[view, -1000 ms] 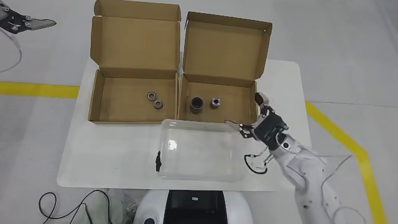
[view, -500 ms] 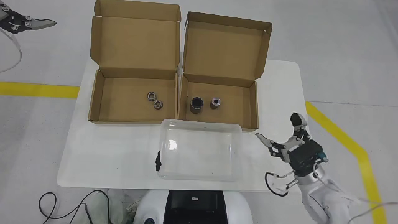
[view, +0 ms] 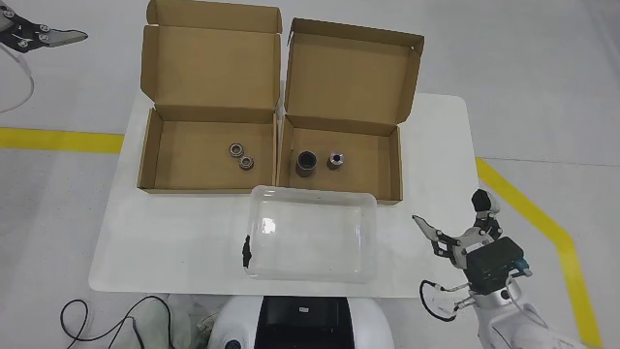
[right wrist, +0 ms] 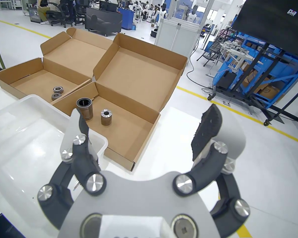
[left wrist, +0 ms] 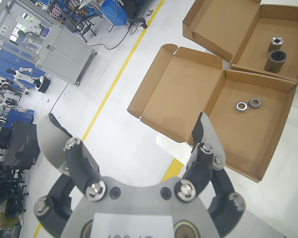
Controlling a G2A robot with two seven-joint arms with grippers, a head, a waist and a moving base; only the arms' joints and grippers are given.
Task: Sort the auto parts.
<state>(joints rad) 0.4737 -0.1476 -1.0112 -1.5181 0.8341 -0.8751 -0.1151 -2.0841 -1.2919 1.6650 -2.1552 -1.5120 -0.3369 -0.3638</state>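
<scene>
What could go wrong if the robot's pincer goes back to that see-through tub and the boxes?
1. The right pincer is open at the front right corner of the table, close to the clear tub. The tub looks light and sits against the boxes, so a swing inward might shove it.
2. The tall cylinder stands upright in the right box beside a smaller cylinder. A bump might topple it.
</scene>
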